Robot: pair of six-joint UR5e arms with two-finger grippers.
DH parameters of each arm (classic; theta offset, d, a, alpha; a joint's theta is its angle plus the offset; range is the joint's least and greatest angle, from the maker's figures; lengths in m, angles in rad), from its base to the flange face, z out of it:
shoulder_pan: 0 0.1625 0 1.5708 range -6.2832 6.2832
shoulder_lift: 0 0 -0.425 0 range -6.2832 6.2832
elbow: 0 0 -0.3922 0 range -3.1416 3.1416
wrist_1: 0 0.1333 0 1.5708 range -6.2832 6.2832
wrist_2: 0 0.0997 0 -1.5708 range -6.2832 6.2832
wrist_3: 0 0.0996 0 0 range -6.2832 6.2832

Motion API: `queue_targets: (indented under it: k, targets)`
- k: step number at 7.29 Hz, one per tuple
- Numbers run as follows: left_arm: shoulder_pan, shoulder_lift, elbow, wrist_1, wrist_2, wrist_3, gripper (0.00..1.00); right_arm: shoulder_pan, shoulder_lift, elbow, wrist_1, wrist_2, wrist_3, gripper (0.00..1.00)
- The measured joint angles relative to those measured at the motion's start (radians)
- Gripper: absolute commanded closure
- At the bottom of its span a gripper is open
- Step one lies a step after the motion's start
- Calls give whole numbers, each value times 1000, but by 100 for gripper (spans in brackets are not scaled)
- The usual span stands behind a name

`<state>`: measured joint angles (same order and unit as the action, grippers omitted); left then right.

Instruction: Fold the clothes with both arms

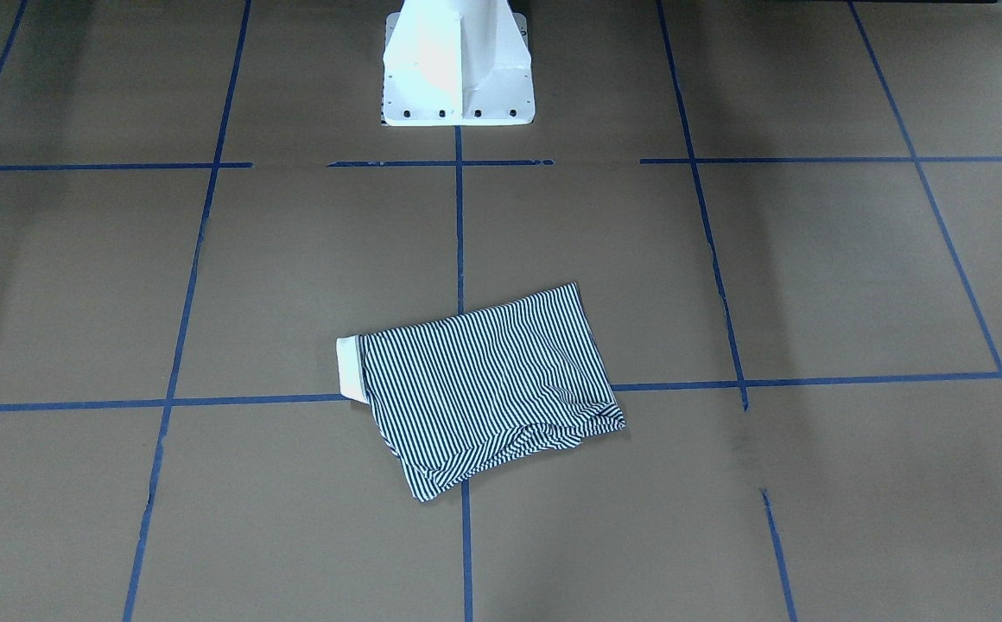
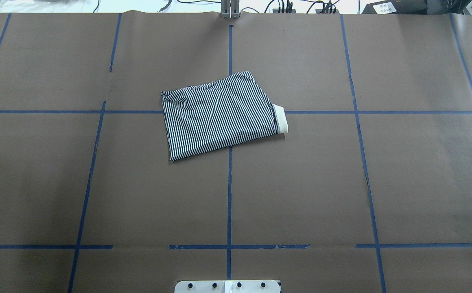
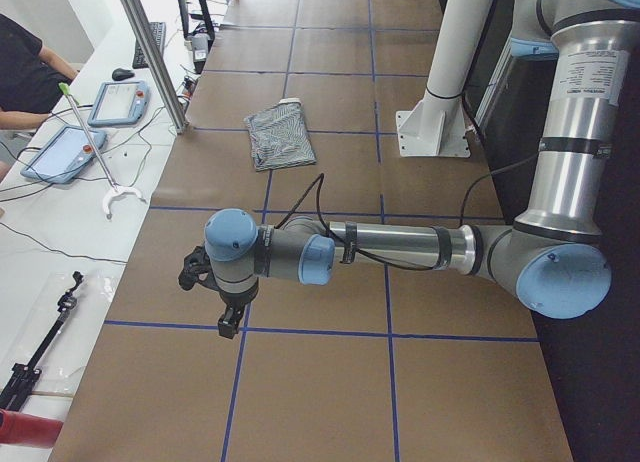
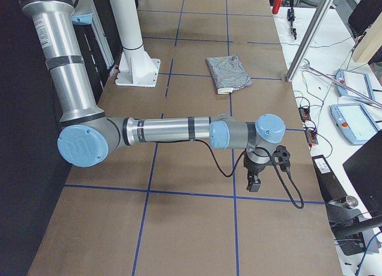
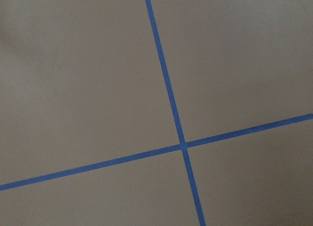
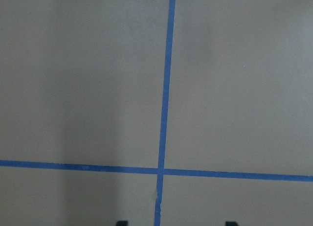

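Note:
The clothes, one navy-and-white striped shirt [image 1: 484, 380] [image 2: 219, 118], lie folded into a compact rectangle near the table's middle, with a cream collar edge [image 2: 280, 118] sticking out on one side. The shirt [image 3: 280, 134] [image 4: 228, 73] looks small in both side views. My left gripper [image 3: 228, 322] hangs over bare table far from the shirt; I cannot tell if it is open or shut. My right gripper [image 4: 253, 185] hovers over the opposite end of the table, equally far away. Its fingertips [image 6: 121, 222] stand wide apart at the wrist view's bottom edge, holding nothing.
The white pedestal base [image 1: 458, 69] [image 2: 228, 286] stands at the robot's side of the table. Blue tape lines [image 5: 181, 145] grid the brown surface. Beside the table, a person [image 3: 25, 77] sits near tablets [image 3: 120, 102], cables and a grabber tool [image 3: 100, 162].

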<state>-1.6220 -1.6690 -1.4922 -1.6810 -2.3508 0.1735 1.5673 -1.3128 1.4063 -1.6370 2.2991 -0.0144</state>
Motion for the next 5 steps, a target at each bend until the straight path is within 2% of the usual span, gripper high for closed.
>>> queue_targets:
  k: [2, 5]
  targets:
    - [18, 17, 3, 9, 0, 2, 0, -11, -20, 3, 3, -2, 7, 0]
    - [34, 50, -81, 162, -9, -6, 0, -19, -33, -1, 2, 6, 11, 0]
